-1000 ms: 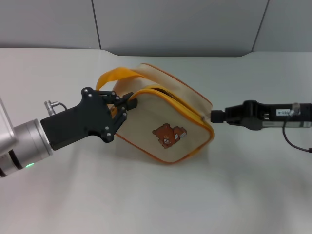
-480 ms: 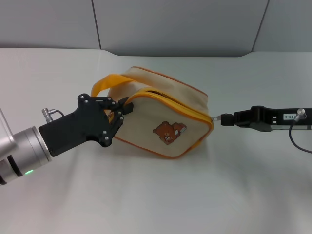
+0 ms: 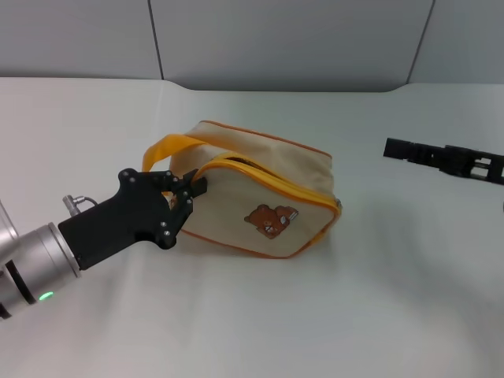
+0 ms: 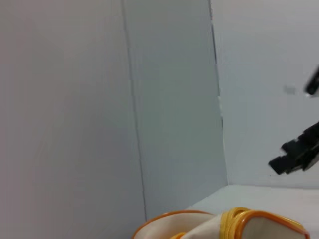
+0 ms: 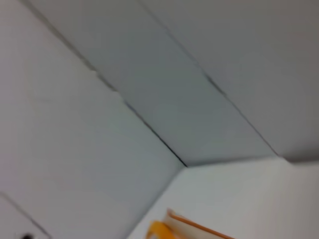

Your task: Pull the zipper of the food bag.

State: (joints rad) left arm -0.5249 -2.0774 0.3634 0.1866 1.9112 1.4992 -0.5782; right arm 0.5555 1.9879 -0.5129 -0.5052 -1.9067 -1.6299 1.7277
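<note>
The food bag (image 3: 264,197), beige with orange-yellow piping and a brown bear patch, lies on its side on the white table. Its orange handle (image 3: 169,150) loops out at its left end. My left gripper (image 3: 194,189) is shut on the bag's left end, beside the handle's base. The zipper's small silver pull tab (image 3: 339,205) sits at the bag's right end, free of any gripper. My right gripper (image 3: 392,147) hangs above the table, well to the right of the bag and apart from it. The bag's top edge (image 4: 244,221) shows in the left wrist view, with the right gripper (image 4: 279,164) beyond.
A grey panelled wall (image 3: 283,39) stands behind the white table (image 3: 331,315). A corner of the bag (image 5: 167,229) shows in the right wrist view.
My right gripper has let go of the zipper pull and drawn away to the right and up. The left gripper and the bag have shifted left and down.
</note>
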